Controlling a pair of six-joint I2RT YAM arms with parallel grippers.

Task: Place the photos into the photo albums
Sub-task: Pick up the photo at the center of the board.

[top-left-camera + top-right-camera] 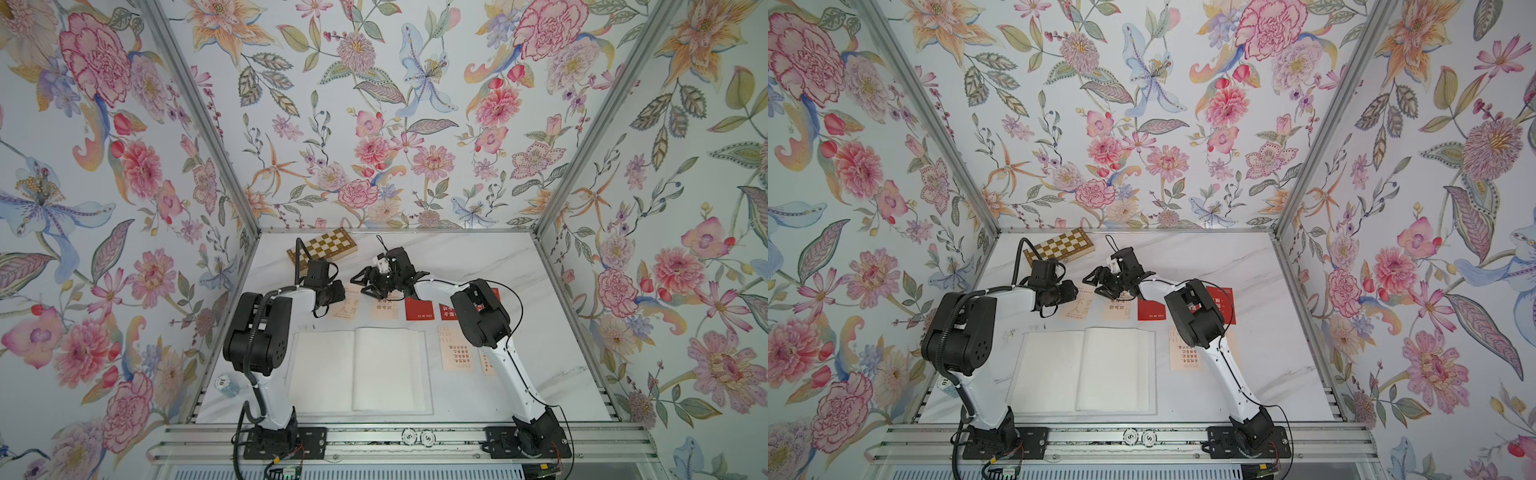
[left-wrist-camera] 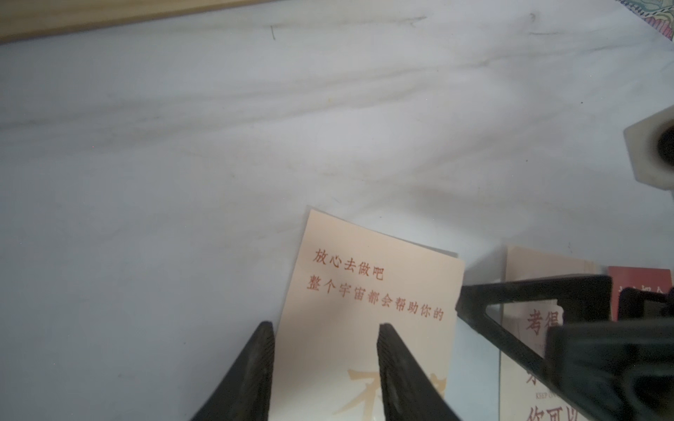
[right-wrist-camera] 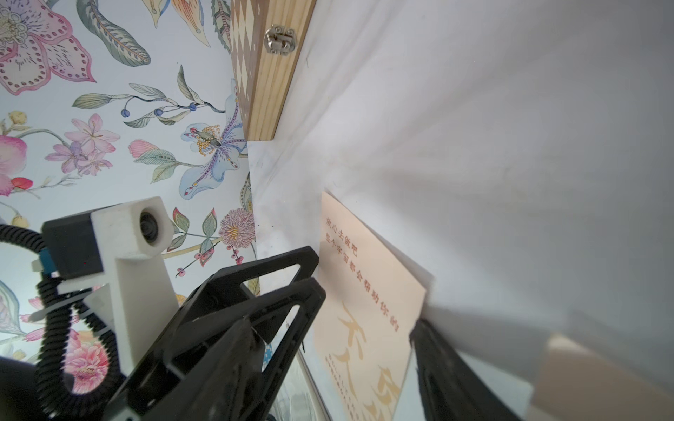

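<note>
The photo album point(image 1: 386, 365) lies open on white pages in the middle of the table. Behind it runs a row of photos: two cream cards point(image 1: 348, 309) point(image 1: 384, 311) and red ones point(image 1: 419, 311). Two more cream cards point(image 1: 457, 353) lie right of the album, one partly under the right arm. My left gripper point(image 2: 326, 328) stands open over the leftmost cream card point(image 2: 368, 291), fingertips low at its left part. My right gripper point(image 3: 333, 324) is open too, its fingers either side of that same card point(image 3: 364, 291). In both top views the two grippers point(image 1: 337, 300) point(image 1: 362, 286) meet there.
A checkered wooden chessboard box point(image 1: 322, 247) lies at the back left, close behind the grippers. A stack of poker chips point(image 1: 226, 384) sits by the left arm's base, and two chips point(image 1: 415, 436) rest on the front rail. Floral walls enclose three sides.
</note>
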